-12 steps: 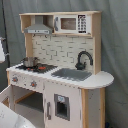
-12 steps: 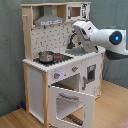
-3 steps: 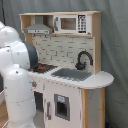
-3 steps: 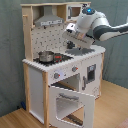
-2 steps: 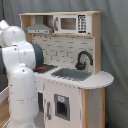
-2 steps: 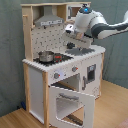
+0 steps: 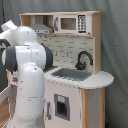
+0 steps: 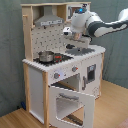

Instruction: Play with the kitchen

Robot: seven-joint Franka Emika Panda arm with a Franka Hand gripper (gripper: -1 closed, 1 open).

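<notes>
Grey curtain [image 7: 114, 45] backs the scene in both exterior views, and a wooden floor [image 8: 112, 107] shows at the bottom of the second exterior view. On this floor, against the curtain, stands the kitchen [image 8: 60, 65], a tall toy unit of light wood and white panels. Its white worktop [image 7: 100, 79] carries a grey sink [image 7: 71, 74] with a black faucet [image 7: 84, 59] behind it; a toy microwave [image 7: 72, 23] sits on the upper shelf, and a grey hood [image 8: 50, 21] hangs over the hob side. A small metal pot [image 8: 46, 56] rests on the red-ringed hob [image 8: 61, 58]. The oven door [image 8: 75, 102] hangs open, swung out sideways.

The white arm [image 7: 27, 75] fills the first exterior view's left and hides the hob there. In the second exterior view the arm enters from the second exterior view's right, and its end effector [image 8: 76, 36] hovers above the worktop near the sink, in front of the tiled back panel [image 8: 45, 40]. Whether the end effector is released or clenched cannot be told.
</notes>
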